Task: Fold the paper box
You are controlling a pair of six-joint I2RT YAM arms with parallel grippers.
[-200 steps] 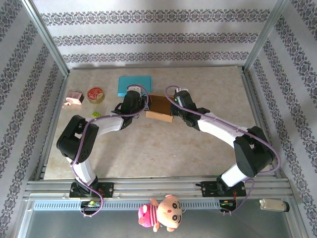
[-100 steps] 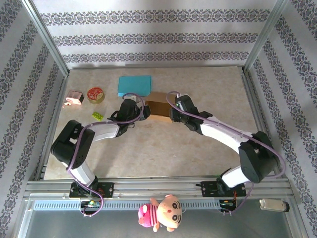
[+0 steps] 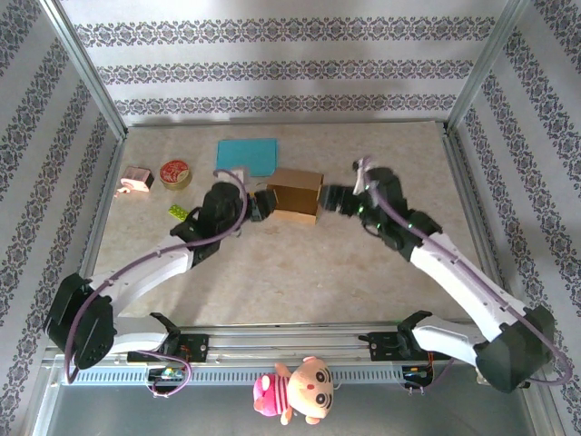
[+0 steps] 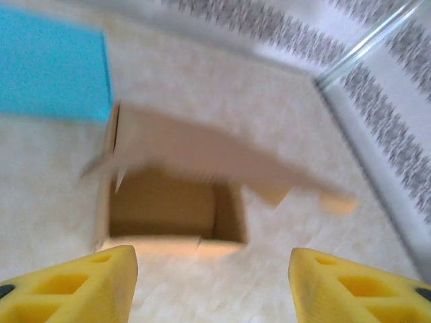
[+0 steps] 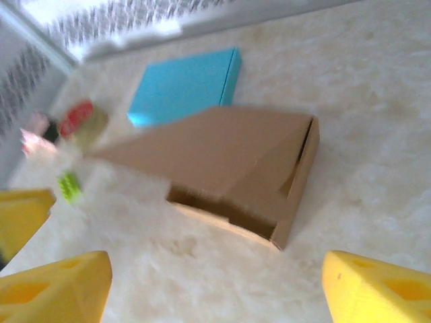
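Observation:
The brown paper box (image 3: 295, 193) sits at mid-table, its lid flap slanting over the open cavity. In the left wrist view the box (image 4: 175, 202) lies just ahead of my left gripper (image 4: 214, 296), which is open with bare table between its yellow fingers (image 4: 74, 286). From above, the left gripper (image 3: 263, 202) is just off the box's left side. My right gripper (image 3: 331, 197) stands a little off the box's right side. It is open too, with the box (image 5: 236, 168) ahead of the right gripper (image 5: 215, 296) and apart from it.
A flat blue pad (image 3: 247, 156) lies right behind the box. At the back left are a red-lidded round tin (image 3: 174, 173) and a small pink object (image 3: 136, 180), with a small green item (image 3: 176, 212) nearer. The metal frame rails (image 3: 458, 173) border the table.
Both grippers have opened and drawn back from the box, the left toward the left and near side, the right toward the right. The box now rests free on the table.

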